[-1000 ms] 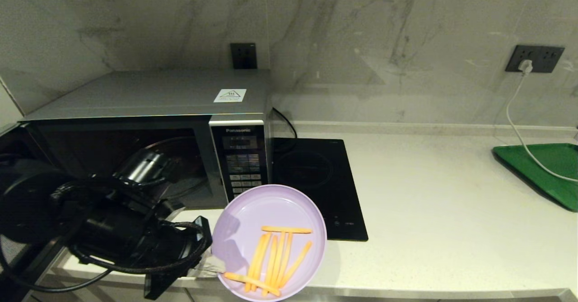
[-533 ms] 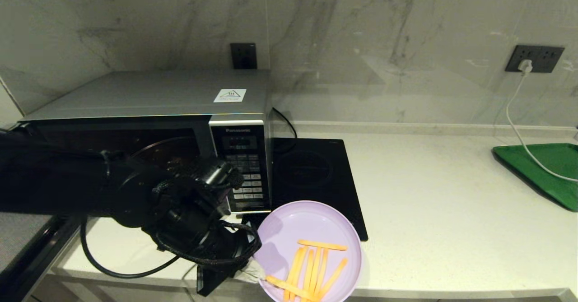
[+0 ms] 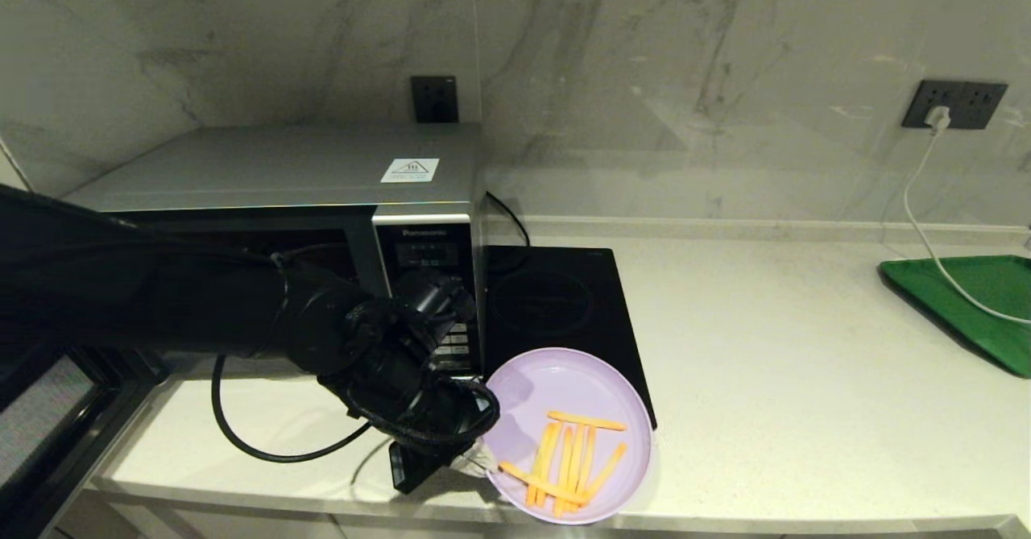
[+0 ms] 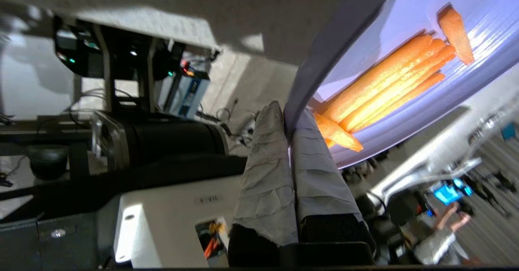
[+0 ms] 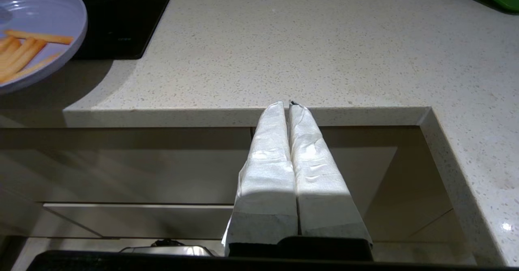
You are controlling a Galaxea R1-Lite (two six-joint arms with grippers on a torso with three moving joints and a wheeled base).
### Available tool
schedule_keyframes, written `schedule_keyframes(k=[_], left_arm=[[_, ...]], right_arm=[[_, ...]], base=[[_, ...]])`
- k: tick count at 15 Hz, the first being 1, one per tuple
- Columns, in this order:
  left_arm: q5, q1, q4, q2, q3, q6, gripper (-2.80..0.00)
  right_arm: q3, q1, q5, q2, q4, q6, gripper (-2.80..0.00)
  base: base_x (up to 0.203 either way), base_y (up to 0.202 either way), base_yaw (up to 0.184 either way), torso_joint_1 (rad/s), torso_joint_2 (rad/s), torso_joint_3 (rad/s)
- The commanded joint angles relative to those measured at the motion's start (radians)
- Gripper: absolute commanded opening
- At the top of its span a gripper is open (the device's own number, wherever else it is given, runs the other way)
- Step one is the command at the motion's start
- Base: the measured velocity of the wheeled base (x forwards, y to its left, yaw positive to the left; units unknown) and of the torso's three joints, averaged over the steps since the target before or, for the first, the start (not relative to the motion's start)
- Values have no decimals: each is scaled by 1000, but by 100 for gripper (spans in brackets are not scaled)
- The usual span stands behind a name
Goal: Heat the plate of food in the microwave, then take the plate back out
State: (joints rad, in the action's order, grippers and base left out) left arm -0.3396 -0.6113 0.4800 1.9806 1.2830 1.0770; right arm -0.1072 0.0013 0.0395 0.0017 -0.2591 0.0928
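A: Where's the plate of food (image 3: 569,434) rn?

B: Near edge of the bench (image 3: 805,410), front-right of the microwave (image 3: 274,225), its far rim over the near corner of the black hob (image 3: 564,313). Left end effector (image 3: 475,466) has its padded fingers (image 4: 279,169) pinching the plate's near-left rim, one above, one below.

A: So which way does the plate lie from it?

B: Off to the right & a bit farther away. Held by one edge only, most of the weight hangs out past the pinch. Can't tell if it's down on the bench or just above it.

A: Fries?

B: Orange sticks (image 3: 564,462) mostly run near-to-far, one lying crosswise at the far end, one at the near end by the fingers.

A: Right arm?

B: Right end effector (image 5: 290,109) is parked below the bench's near edge, fingers pressed together, holding nothing, well apart from the plate. Left is the only one in reach.

A: Microwave?

B: Behind-left of the plate; door looks swung open at far left, my guess.
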Motion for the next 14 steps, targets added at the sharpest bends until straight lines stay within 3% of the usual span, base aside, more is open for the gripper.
schedule_keyframes(k=[1, 5, 8, 14], left_arm=[[38, 1, 14, 55, 44, 13, -280], [69, 3, 127, 132, 186, 22, -280], [72, 0, 146, 164, 240, 20, -280], [113, -54, 238, 241, 368, 17, -280]], right_arm=[[0, 0, 0, 0, -2, 1, -280], [0, 0, 0, 0, -2, 1, -280], [0, 0, 0, 0, -2, 1, -280], [0, 0, 0, 0, -2, 1, -280]], base=[[0, 0, 0, 0, 0, 0], [0, 0, 0, 0, 0, 0], [0, 0, 0, 0, 0, 0], [0, 0, 0, 0, 0, 0]])
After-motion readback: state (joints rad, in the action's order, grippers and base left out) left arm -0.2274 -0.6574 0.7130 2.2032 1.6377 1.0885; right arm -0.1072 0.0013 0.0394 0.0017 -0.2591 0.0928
